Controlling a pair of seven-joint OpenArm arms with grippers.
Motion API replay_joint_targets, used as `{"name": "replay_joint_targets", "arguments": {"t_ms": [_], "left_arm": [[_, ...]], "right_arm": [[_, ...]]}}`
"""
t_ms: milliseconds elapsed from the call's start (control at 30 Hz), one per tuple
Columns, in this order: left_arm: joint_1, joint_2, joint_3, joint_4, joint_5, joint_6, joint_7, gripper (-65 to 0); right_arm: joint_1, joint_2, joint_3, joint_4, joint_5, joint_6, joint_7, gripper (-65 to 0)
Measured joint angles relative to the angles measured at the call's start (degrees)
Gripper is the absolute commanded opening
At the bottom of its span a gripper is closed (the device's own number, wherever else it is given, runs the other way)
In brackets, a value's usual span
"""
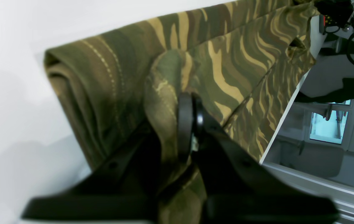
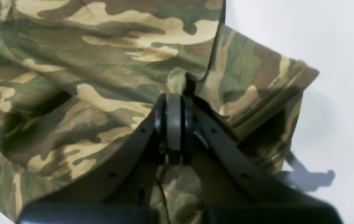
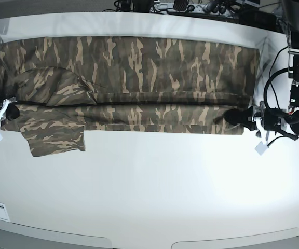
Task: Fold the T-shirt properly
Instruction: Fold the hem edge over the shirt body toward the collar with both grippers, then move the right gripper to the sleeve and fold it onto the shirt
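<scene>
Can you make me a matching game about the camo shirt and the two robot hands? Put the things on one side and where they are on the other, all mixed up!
Things:
1. T-shirt
2. left hand
3. right hand
4. sleeve

Places or states:
A. sticks out toward the table's front
B. pinching the shirt's edge at the base view's right
C. spread long across the white table
D. pinching the shirt at the base view's left

Pairs: 1-C, 2-B, 3-D, 4-A

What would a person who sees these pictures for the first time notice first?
The camouflage T-shirt stretches as a long band across the far half of the white table, with one sleeve hanging out at the base view's left. At each end a black claw is shut on its near edge: the left claw at that view's right, the right claw at its left.
</scene>
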State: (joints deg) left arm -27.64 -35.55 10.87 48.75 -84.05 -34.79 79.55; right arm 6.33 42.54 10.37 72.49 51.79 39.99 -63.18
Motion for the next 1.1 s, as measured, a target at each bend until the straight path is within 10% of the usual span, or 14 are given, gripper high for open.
{"name": "replay_joint_targets", "arguments": {"t_ms": [200, 367, 733, 1100], "left_arm": [[0.0, 0.3, 0.0, 0.0, 0.0, -0.2, 0.0, -59.4], [0.5, 0.3, 0.0, 0.1, -1.8, -0.2, 0.0, -35.3], [2.4, 0.3, -0.4, 0.4, -2.6, -0.4, -0.9, -35.3], [2.8, 0.3, -0.4, 0.6, -2.6, -0.6, -1.1, -35.3]], "right_arm": [[0.0, 0.0, 0.0, 0.0, 0.3, 0.0, 0.2, -62.0], [0.2, 0.6, 0.0, 0.0, 0.2, -0.1, 0.2, -30.1], [8.6, 0.7, 0.0, 0.3, 12.0, -1.4, 1.9, -28.7], [8.2, -15.5, 0.1, -0.1, -17.3, -9.8, 15.2, -28.7]]}}
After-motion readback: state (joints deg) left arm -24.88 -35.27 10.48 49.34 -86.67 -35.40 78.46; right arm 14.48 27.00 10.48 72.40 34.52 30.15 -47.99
